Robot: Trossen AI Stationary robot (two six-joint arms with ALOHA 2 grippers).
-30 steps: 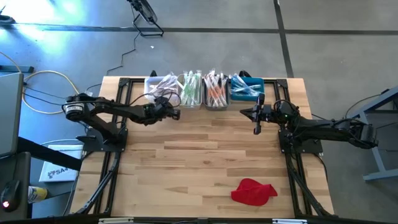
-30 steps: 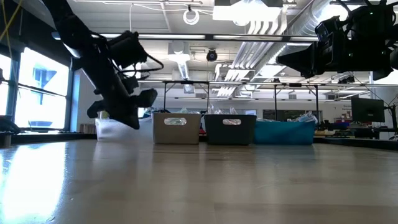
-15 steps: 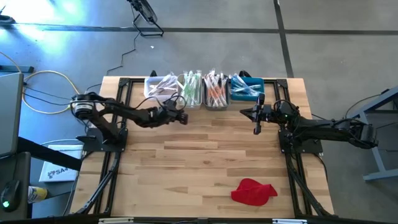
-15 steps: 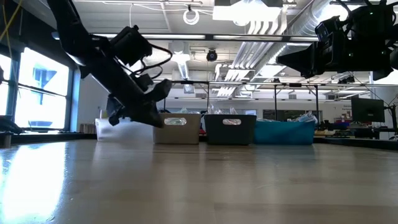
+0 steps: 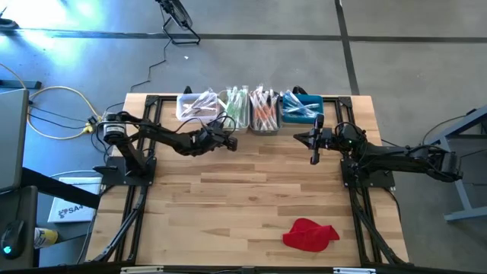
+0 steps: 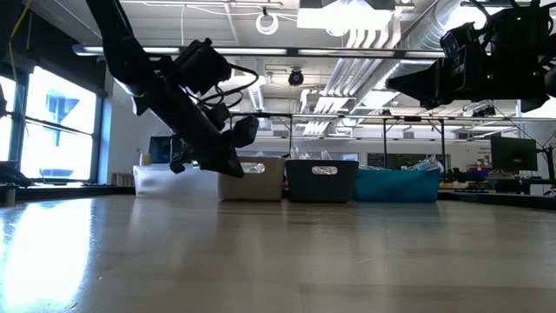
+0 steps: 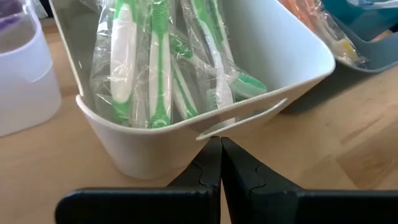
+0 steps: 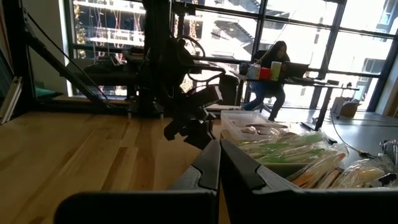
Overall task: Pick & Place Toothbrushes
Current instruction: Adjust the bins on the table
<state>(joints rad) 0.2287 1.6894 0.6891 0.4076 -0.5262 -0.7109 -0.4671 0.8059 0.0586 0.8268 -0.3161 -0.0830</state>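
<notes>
Wrapped toothbrushes (image 5: 247, 108) with pink, green, orange and blue handles in four small rectangular bins (image 5: 248, 125), row along upper centre of high view, far edge of light wooden slatted table (image 5: 251, 190). Left to right: white bin, beige bin with green-handled brushes (image 7: 158, 62), grey bin with orange ones, blue bin. Left gripper (image 5: 230, 141) just below beige bin in high view, upper centre-left, fingers pressed together, nothing held. In left wrist view, closed fingertips (image 7: 220, 149) right at beige bin's near wall, green-handled brushes in clear wrappers just past rim, upright-tilted inside; touching wall or not, cannot tell. Right gripper (image 5: 313, 158) right of centre in high view, below blue bin, well apart from brushes, fingers together, empty. In low view left gripper (image 6: 228, 167) upper left-centre, raised off table, in front of bin row. Crumpled red cloth (image 5: 310, 234) lower right of high view. Seated person (image 8: 272, 71) at desk far back, upper right of right wrist view.
</notes>
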